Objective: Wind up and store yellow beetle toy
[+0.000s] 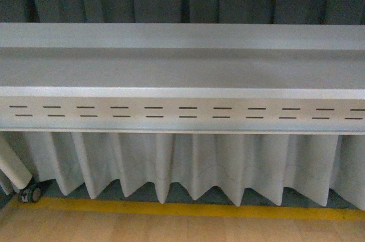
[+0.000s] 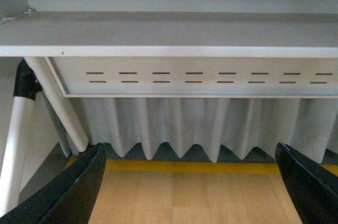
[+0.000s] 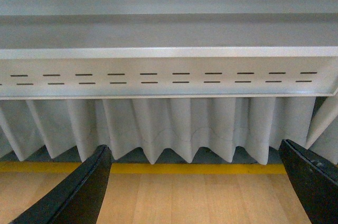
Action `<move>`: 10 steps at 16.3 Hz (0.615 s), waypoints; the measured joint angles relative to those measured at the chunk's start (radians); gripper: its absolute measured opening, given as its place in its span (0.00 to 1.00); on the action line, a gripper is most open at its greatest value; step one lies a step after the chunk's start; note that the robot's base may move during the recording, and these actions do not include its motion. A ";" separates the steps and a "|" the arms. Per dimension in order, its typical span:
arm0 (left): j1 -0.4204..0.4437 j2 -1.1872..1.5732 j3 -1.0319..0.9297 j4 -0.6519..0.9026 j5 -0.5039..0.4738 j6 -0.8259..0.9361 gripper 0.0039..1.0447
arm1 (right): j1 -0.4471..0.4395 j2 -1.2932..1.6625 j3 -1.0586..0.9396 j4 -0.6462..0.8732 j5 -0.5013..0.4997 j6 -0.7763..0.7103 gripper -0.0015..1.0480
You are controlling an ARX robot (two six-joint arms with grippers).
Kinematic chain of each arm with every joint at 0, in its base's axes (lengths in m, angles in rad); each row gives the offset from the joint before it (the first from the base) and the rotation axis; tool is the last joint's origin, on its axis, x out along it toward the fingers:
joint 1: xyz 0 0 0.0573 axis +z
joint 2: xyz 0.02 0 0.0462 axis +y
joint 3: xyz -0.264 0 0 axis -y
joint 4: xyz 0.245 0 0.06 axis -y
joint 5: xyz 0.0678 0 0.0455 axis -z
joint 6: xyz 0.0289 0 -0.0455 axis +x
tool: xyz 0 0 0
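The yellow beetle toy is out of view in all three views. My left gripper is open and empty; its two black fingers stand wide apart over a light wooden surface. My right gripper is open and empty too, its black fingers spread wide over the same kind of wooden surface. Neither arm shows in the front view.
A grey metal shelf unit with a slotted front panel stands straight ahead. Pleated white cloth hangs below it. A yellow strip edges the wooden surface. A white tube leg with a castor stands at the left, also in the left wrist view.
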 joint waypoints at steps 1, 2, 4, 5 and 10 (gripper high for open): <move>0.000 0.000 0.000 0.000 0.000 0.000 0.94 | 0.000 0.000 0.000 0.000 0.000 0.000 0.94; 0.000 0.000 0.000 0.000 0.000 0.000 0.94 | 0.000 0.000 0.000 0.000 0.000 0.000 0.94; 0.000 0.000 0.000 0.000 0.000 0.000 0.94 | 0.000 0.000 0.000 0.000 0.000 0.000 0.94; 0.000 0.000 0.000 0.000 0.000 0.000 0.94 | 0.000 0.000 0.000 0.000 0.000 0.000 0.94; 0.000 0.000 0.000 0.000 0.000 0.000 0.94 | 0.000 0.000 0.000 0.000 0.000 0.000 0.94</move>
